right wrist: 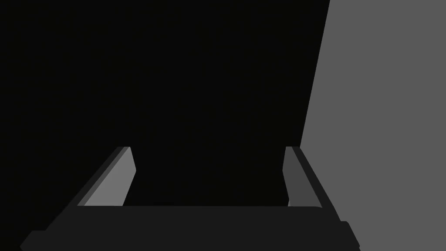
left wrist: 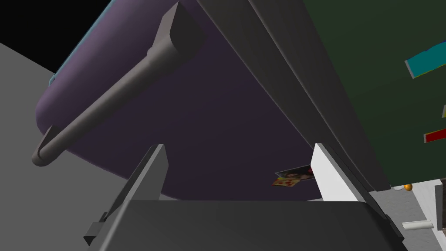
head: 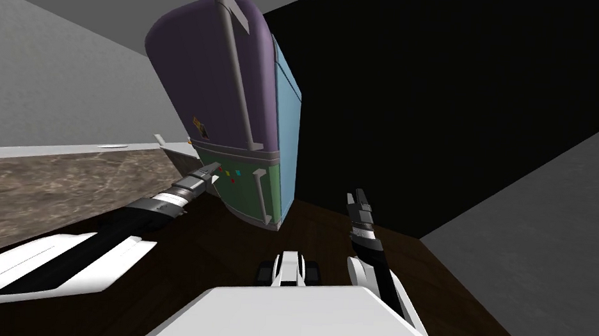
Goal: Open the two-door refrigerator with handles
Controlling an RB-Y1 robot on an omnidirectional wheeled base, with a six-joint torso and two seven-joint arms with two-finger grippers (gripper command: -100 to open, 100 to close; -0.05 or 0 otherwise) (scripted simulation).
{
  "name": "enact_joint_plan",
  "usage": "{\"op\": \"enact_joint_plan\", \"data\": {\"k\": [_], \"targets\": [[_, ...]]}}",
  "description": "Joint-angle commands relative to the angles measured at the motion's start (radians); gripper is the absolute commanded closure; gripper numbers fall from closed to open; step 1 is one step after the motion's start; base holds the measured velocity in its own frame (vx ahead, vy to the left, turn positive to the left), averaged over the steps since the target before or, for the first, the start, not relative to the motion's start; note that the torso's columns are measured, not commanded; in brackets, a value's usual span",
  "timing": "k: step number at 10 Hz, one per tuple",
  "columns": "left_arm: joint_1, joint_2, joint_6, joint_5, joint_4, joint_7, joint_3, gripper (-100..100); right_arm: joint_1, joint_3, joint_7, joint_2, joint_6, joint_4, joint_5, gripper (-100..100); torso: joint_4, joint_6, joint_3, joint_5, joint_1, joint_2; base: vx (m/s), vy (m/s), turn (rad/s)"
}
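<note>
The refrigerator [head: 282, 111] stands ahead with a purple upper door [head: 201, 68], a green lower door [head: 242, 189] and a blue side. A long grey handle [head: 236, 70] runs down the upper door, and a short handle [head: 259, 196] sits on the lower one. My left gripper [head: 213, 169] is open at the band between the two doors, left of both handles. In the left wrist view its fingers [left wrist: 150, 174] stand wide apart before the purple door [left wrist: 196, 122], with the long handle [left wrist: 117, 91] beyond them, untouched. My right gripper [head: 356, 196] hangs open to the right of the refrigerator.
A brown marbled counter [head: 47, 188] runs along the left wall up to the refrigerator, with a flat white item [head: 112, 145] on it. Small coloured magnets [left wrist: 424, 65] dot the green door. A black area lies right of the refrigerator. The floor [head: 327, 235] is dark wood.
</note>
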Motion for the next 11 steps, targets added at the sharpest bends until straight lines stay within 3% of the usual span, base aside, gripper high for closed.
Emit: {"op": "enact_joint_plan", "data": {"k": [1, 2, 3, 6, 7, 11], "targets": [[0.007, 0.057, 0.065, 0.006, -0.002, 0.021, 0.030, -100, 0.000, 0.000, 0.000, 0.000, 0.000, 0.000, 0.000, 0, 0.000, 0.000, 0.000, 0.000, 0.000, 0.001, 0.060, -0.005, -0.046], [0.011, 0.090, 0.092, 0.010, -0.002, 0.033, 0.050, -100, 0.000, 0.000, 0.000, 0.000, 0.000, 0.000, 0.000, 0, 0.000, 0.000, 0.000, 0.000, 0.000, 0.001, 0.082, -0.006, -0.070], [0.011, 0.094, 0.098, 0.010, -0.002, 0.033, 0.050, -100, 0.000, 0.000, 0.000, 0.000, 0.000, 0.000, 0.000, 0, 0.000, 0.000, 0.000, 0.000, 0.000, -0.001, 0.065, -0.003, -0.027], [0.024, 0.190, 0.187, 0.022, -0.008, 0.070, 0.106, -100, 0.000, 0.000, 0.000, 0.000, 0.000, 0.000, 0.000, 0, 0.000, 0.000, -0.001, 0.000, 0.000, -0.001, 0.087, -0.009, -0.070], [0.024, 0.202, 0.192, 0.022, -0.008, 0.070, 0.106, -100, 0.000, 0.000, 0.000, 0.000, 0.000, 0.000, 0.000, 0, -0.001, 0.000, -0.001, 0.000, 0.000, -0.001, 0.073, 0.002, -0.015], [0.038, 0.322, 0.296, 0.035, -0.043, 0.110, 0.168, -100, 0.000, 0.000, 0.000, 0.000, 0.000, 0.000, 0.000, 0, 0.000, 0.000, 0.000, 0.000, 0.000, -0.001, 0.073, 0.001, -0.054]]}}
